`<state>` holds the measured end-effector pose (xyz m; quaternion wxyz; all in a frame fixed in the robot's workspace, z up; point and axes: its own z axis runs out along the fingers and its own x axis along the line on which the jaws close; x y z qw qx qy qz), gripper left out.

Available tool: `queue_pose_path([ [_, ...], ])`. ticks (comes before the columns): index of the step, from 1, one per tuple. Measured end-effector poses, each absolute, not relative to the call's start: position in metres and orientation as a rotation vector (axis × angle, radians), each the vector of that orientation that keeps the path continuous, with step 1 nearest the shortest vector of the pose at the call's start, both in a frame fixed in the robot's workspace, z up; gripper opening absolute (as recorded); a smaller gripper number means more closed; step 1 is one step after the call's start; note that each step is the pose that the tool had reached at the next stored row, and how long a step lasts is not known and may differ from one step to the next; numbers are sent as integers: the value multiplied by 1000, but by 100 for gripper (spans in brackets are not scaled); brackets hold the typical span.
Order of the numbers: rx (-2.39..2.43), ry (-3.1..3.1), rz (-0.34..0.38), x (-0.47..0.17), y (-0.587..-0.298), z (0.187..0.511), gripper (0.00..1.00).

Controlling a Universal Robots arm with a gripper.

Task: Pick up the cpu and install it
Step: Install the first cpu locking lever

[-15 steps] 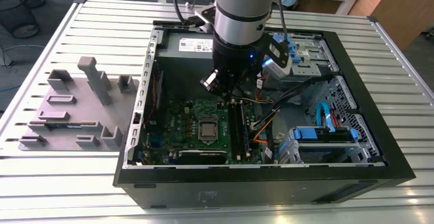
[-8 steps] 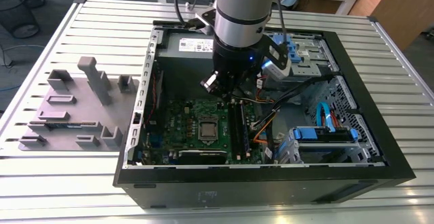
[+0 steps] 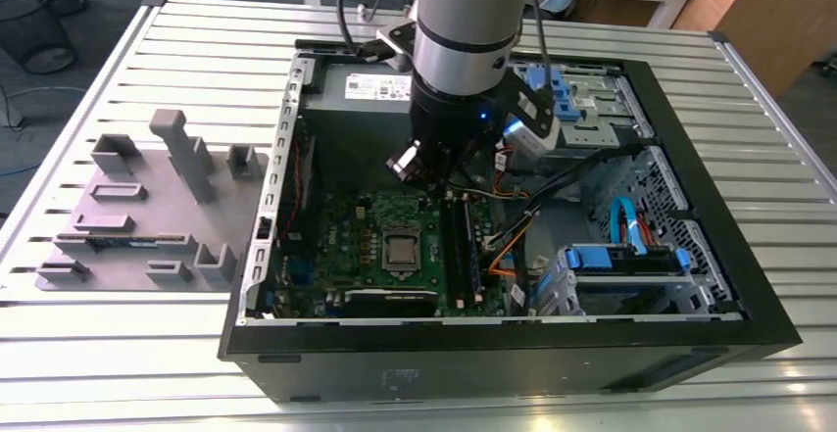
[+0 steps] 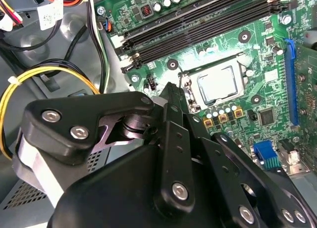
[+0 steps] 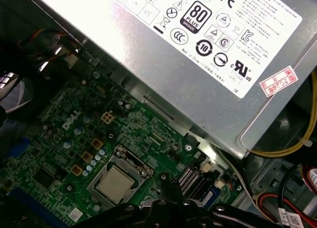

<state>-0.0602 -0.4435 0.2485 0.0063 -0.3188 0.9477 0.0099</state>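
The cpu (image 3: 399, 248) is a small silver square lying flat in its socket on the green motherboard (image 3: 353, 256) inside the open computer case (image 3: 523, 354). In both wrist views the cpu (image 4: 216, 83) (image 5: 115, 184) has the metal socket frame around it. My gripper (image 3: 438, 182) hangs above the board, just beyond the socket toward the grey power supply, a short way off the cpu and not touching it. In both wrist views the gripper (image 4: 172, 89) (image 5: 166, 181) comes to one narrow black tip, shut, with nothing held.
The grey power supply (image 5: 198, 65) sits close behind the gripper. Black memory slots (image 4: 198, 20) run beside the socket. Loose yellow and black cables (image 4: 49, 72) lie near the arm. A grey fixture block (image 3: 144, 207) stands outside the case at the exterior view's left.
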Motion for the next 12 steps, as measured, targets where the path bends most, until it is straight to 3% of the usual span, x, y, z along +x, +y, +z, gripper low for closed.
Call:
queue_pose_path([
  [12, -999, 2966, 25, -61, -444, 242, 11],
])
